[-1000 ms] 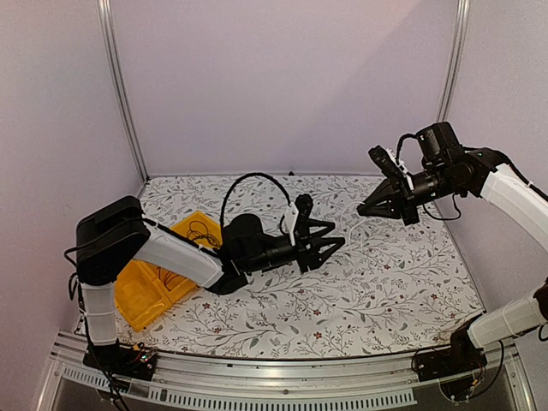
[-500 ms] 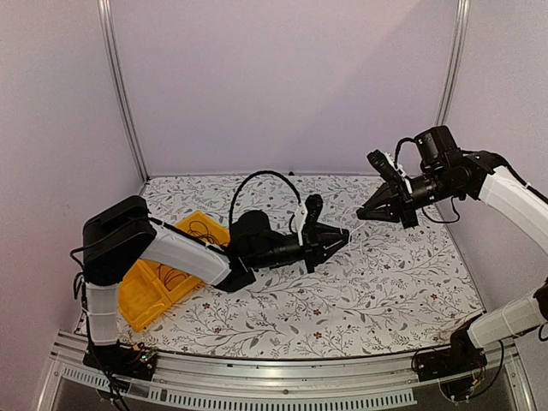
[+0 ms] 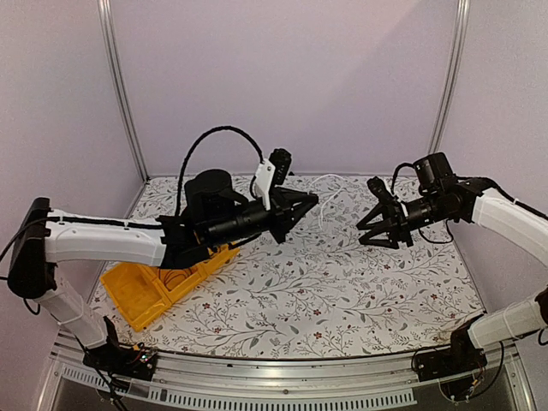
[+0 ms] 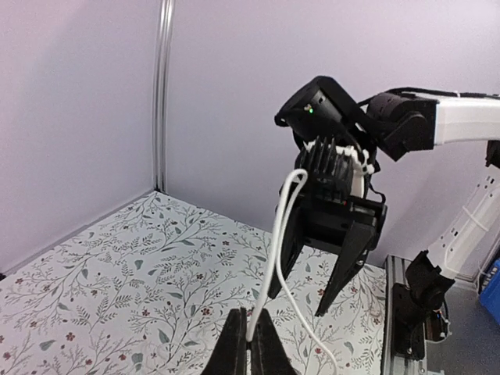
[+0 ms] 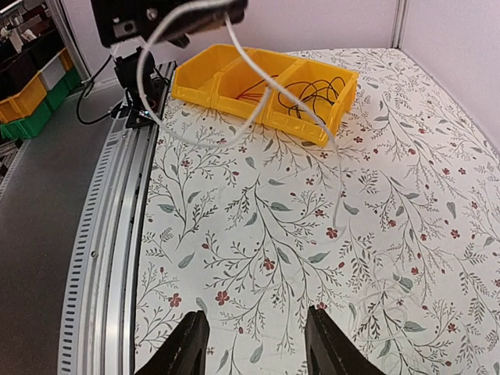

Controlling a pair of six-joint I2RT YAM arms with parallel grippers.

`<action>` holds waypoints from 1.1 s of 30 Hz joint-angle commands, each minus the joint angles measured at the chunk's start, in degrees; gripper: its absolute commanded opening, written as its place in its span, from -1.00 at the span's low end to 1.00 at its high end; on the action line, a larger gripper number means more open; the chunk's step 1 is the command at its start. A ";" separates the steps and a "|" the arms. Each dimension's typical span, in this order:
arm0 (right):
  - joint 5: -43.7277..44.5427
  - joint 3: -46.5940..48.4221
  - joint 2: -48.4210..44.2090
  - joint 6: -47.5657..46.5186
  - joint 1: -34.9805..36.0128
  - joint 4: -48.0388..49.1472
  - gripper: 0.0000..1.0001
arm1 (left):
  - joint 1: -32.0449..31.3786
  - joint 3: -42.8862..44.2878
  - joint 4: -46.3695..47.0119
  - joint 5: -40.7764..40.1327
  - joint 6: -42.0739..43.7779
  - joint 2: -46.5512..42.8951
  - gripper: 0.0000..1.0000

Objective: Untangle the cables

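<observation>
The left gripper (image 4: 250, 344) held its black fingers pinched shut on a thin, smooth white cable (image 4: 273, 250), which rose in a narrow loop and trailed down toward the leaf-printed tablecloth (image 5: 258, 234). The right gripper (image 5: 256, 348) faced it, jaws spread and empty. Thin dark cables (image 5: 306, 90) lay coiled inside a yellow plastic compartmented bin (image 5: 195, 87).

Yellow bin (image 3: 128, 300) on floral tabletop (image 3: 342, 282)
</observation>
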 commanded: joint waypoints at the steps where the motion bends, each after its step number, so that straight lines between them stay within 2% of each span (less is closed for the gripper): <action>1: 4.91 -3.78 2.31 2.42 -0.42 8.20 -0.07 | -0.03 -2.54 -21.83 -9.90 -2.08 -10.07 -1.00; 6: 8.99 -5.36 5.28 2.69 -0.42 9.78 -0.05 | -0.06 -4.24 -38.77 -20.21 -7.57 -23.47 -1.00; 13: 11.46 -6.02 8.15 1.82 -0.42 9.98 -0.04 | -0.08 -1.88 -63.03 -33.39 -20.75 -40.34 -1.00; 19: 13.01 -6.44 8.68 1.34 -0.42 10.09 -0.03 | -0.01 3.60 -84.46 -39.60 -31.24 -47.29 -1.00; 23: 13.41 -6.51 9.09 1.21 -0.37 10.14 -0.03 | -0.02 7.88 -100.85 -44.79 -43.07 -49.61 -1.00; 28: 14.05 -6.51 9.98 1.03 -0.40 10.01 -0.03 | 0.04 10.96 -111.90 -48.83 -51.66 -53.91 -1.00; 33: 14.25 -6.46 10.52 0.86 -0.37 9.88 -0.02 | 0.09 10.85 -112.42 -52.82 -51.34 -59.37 -1.00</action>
